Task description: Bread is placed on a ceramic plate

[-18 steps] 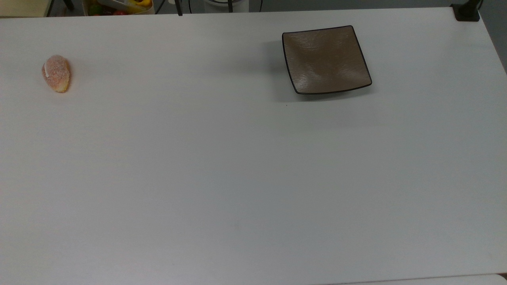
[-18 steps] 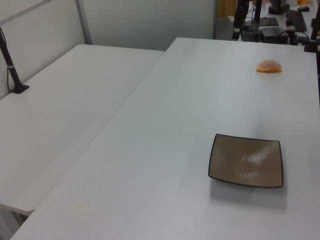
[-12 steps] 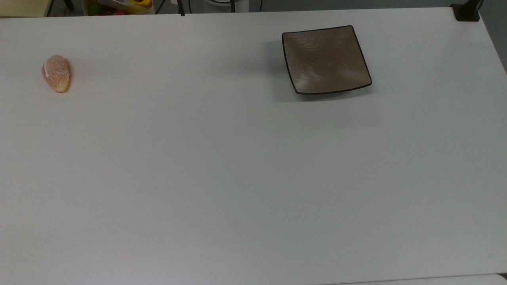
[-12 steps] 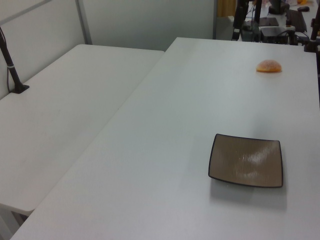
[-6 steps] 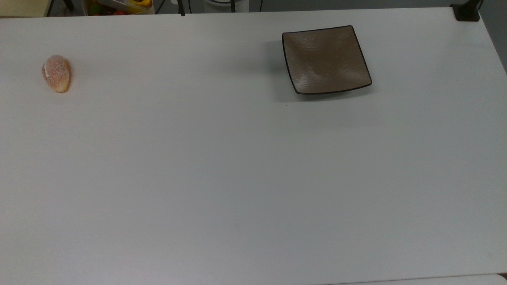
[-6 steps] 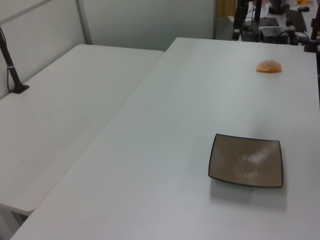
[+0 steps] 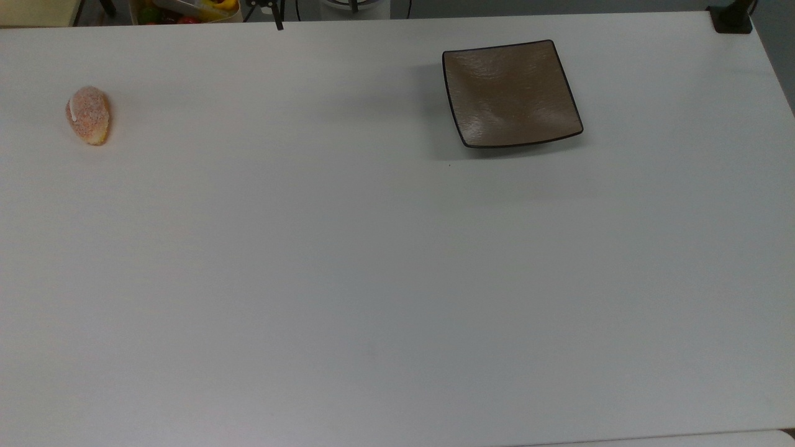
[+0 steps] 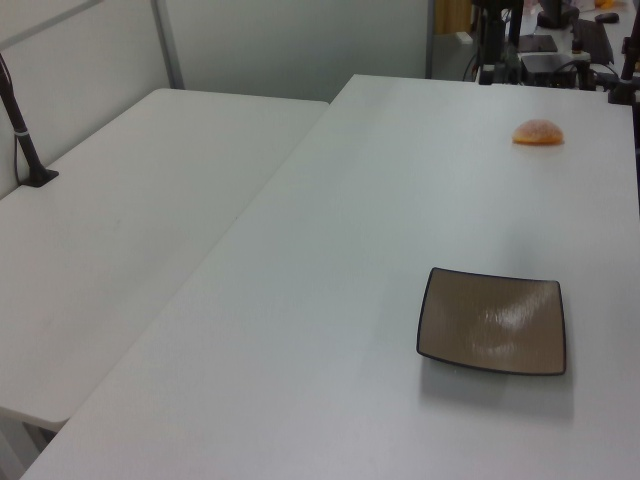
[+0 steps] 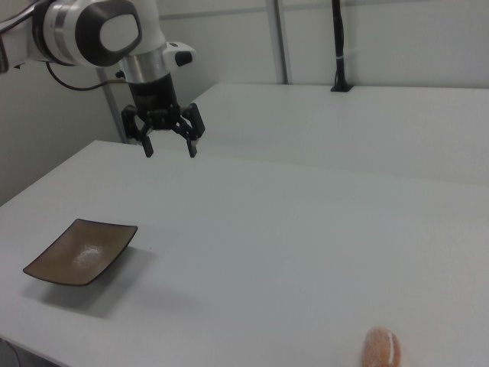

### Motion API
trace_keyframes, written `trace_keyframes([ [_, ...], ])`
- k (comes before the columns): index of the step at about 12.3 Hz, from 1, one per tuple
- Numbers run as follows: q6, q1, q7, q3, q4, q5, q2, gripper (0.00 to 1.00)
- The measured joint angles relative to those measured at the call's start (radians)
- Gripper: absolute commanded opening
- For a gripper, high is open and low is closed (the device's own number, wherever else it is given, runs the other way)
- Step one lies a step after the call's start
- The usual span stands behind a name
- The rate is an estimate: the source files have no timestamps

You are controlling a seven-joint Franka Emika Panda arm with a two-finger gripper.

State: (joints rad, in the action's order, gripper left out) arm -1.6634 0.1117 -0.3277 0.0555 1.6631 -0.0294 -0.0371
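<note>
A wide white table (image 9: 306, 229) is seen beneath the white robot arm (image 9: 84, 30). The square brown ceramic plate (image 9: 82, 251) with a dark thin rim is set on the table below the black two-finger gripper (image 9: 170, 149), towards the right view's left, with nothing on it. The gripper is held above the table, fingers spread apart and gripping nothing. The small oval orange-pink speckled bread (image 9: 383, 348) is found on the table well apart from the gripper, far towards the right view's lower right.

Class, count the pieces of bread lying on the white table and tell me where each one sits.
1. The bread lies on the table near the top view's left edge, far from the ceramic plate, which is bare.
</note>
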Motion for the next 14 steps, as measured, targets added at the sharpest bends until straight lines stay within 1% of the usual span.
trace_keyframes([
  [1, 0.026, -0.014, -0.060, 0.001, 0.003, 0.000, 0.000, 1.00],
  [2, 0.045, -0.026, -0.087, 0.001, 0.003, 0.000, 0.000, 1.00],
  [4, 0.053, -0.058, -0.103, 0.003, 0.003, 0.001, -0.001, 1.00],
  [5, 0.053, -0.085, -0.117, 0.007, 0.003, 0.001, -0.001, 1.00],
  [8, 0.053, -0.154, -0.180, 0.023, -0.005, 0.038, -0.002, 1.00],
  [11, -0.005, -0.199, -0.317, 0.108, -0.010, 0.048, -0.001, 1.00],
  [14, -0.101, -0.244, -0.438, 0.193, -0.001, 0.049, 0.035, 1.00],
])
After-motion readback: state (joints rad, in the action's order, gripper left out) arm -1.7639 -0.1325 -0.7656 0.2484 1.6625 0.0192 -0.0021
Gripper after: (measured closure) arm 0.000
